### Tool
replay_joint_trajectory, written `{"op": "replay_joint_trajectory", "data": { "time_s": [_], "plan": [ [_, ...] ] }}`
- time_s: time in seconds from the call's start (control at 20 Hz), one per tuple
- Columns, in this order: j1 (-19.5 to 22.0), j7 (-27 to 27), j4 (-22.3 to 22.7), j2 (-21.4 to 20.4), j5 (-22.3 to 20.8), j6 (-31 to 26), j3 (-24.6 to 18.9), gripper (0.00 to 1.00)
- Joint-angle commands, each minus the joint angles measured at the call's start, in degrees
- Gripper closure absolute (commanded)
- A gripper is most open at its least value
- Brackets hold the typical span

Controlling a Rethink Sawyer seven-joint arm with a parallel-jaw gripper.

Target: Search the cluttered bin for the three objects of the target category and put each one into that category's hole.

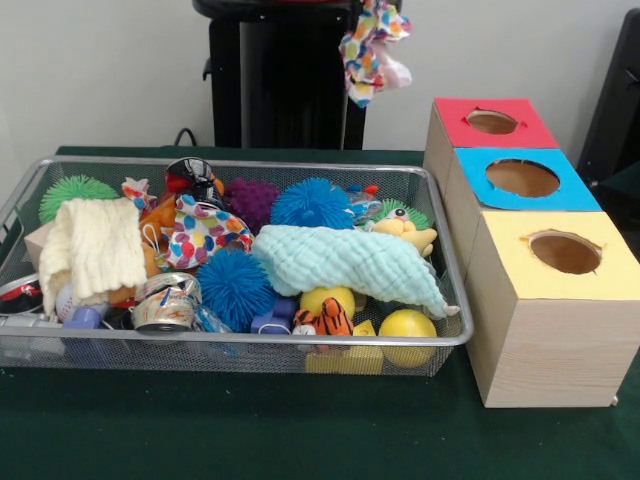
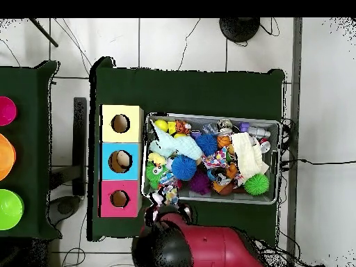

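One limp multicoloured patterned cloth hangs bunched from my hand, clamped on it; light, floppy.

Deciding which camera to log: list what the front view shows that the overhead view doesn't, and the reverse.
Front only: the wooden sides of the boxes.
Overhead only: the red arm base, tiled floor, and coloured bowls on a side table.
Both: the colourful patterned cloth, the wire bin, blue spiky balls, and three holes.
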State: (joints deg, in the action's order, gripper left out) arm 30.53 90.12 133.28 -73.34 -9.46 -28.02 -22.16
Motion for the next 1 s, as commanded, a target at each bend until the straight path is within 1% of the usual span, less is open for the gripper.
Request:
{"op": "replay_joint_trajectory", "data": {
  "time_s": [0.05,0.15,0.3,0.5,1.0],
  "plan": [
    [-3.55,1.74,-1.84,-2.26,2.30,-4.99,-3.31,1.00],
    [-5.26,3.86,-3.45,-1.01,1.47,-4.97,-2.48,1.00],
    [-7.58,6.36,-5.50,1.69,-0.03,-3.50,-1.17,1.00],
    [-10.66,9.11,-7.73,5.23,-0.93,-1.35,0.70,1.00],
    [-18.32,13.48,-13.41,12.29,-2.00,2.50,6.56,1.00]
  ]
}}
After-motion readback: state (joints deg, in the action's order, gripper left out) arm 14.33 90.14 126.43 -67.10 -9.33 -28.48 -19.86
